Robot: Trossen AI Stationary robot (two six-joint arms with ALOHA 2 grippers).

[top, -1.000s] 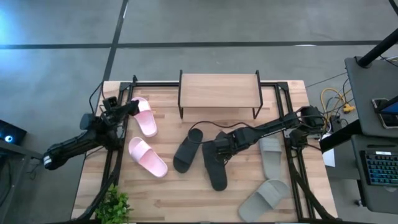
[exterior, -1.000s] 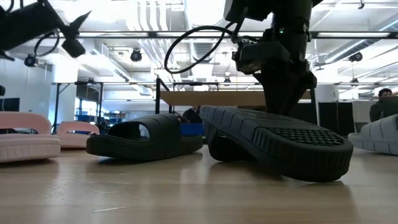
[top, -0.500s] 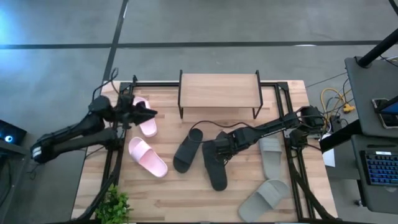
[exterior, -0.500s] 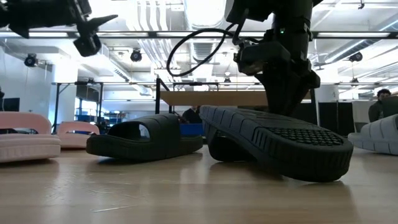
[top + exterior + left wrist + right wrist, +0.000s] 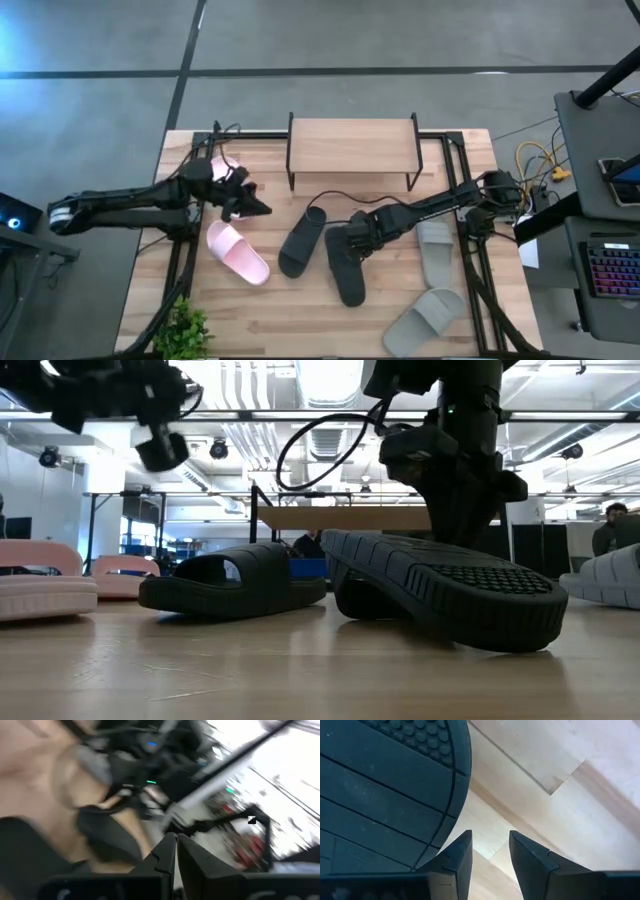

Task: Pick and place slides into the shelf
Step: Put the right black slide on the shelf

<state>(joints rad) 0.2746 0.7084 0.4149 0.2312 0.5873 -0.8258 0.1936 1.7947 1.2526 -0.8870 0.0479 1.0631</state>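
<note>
**Six slides out on the table, shelf top bare**

The slides are flat slip-ons, each with one wide strap: two pale pink, two black, two grey, six in all.

Near the table's left edge, one pink slide [image 5: 231, 190] lies mostly hidden under the left arm, so its direction is hard to read. The other pink slide [image 5: 238, 252] lies just nearer the front edge, sole down, its long axis slanting from the left edge toward the front right.

The left gripper [image 5: 257, 208] hangs above the table between the pink pair and the black pair, its fingers closed together and holding nothing.

Near the middle of the table, one black slide [image 5: 300, 241] rests sole down, long axis running front to back with a slight lean to the right. The second black slide [image 5: 345, 268] is just beside it, turned upside down so its ridged sole faces up, long axis front to back.

The right gripper [image 5: 352, 240] sits low at this slide's far end, fingers slightly apart with bare wood between them.

Along the right edge, one grey slide [image 5: 436, 254] points front to back. The other grey slide [image 5: 422, 320] lies at the front right corner, angled across it.

The shelf [image 5: 352, 147], a light wooden board on thin dark legs, stands at the middle of the back edge.
</note>
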